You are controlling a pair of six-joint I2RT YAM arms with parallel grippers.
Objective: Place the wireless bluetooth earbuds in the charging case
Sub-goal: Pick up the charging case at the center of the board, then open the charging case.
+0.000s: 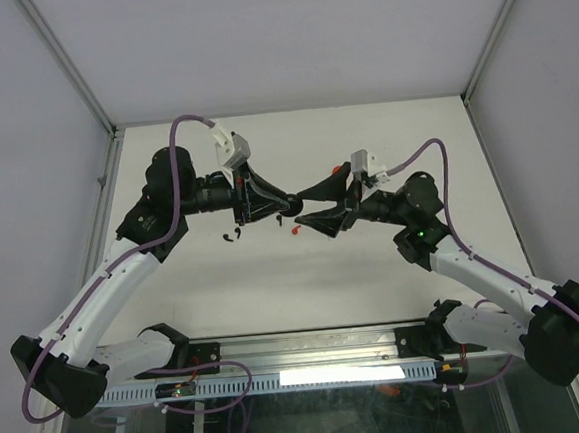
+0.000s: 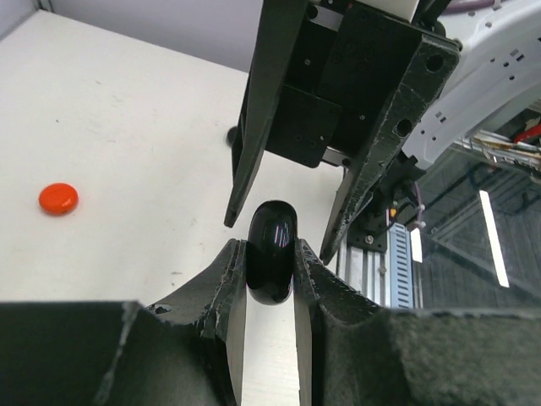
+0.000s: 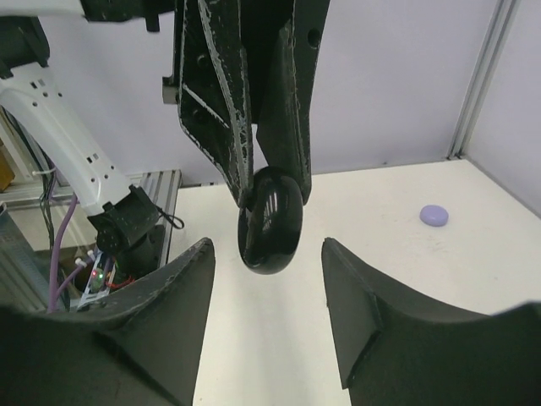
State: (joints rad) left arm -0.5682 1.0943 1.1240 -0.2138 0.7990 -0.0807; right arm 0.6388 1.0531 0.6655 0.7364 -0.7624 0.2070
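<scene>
My left gripper (image 1: 291, 207) is shut on a glossy black round charging case (image 1: 296, 208), held edge-on above the table's middle. The case shows pinched between the left fingertips in the left wrist view (image 2: 272, 233). My right gripper (image 1: 303, 207) is open and faces the left one, its jaws on either side of the case without touching it (image 3: 270, 220). A tiny black earbud (image 1: 233, 237) and a tiny red earbud (image 1: 296, 232) lie on the table below the grippers.
A red round case (image 2: 57, 198) lies on the table beyond the right gripper and is partly hidden in the top view (image 1: 341, 168). A lavender round case (image 3: 434, 215) lies near the left arm's side. Frame posts stand at the table's far corners.
</scene>
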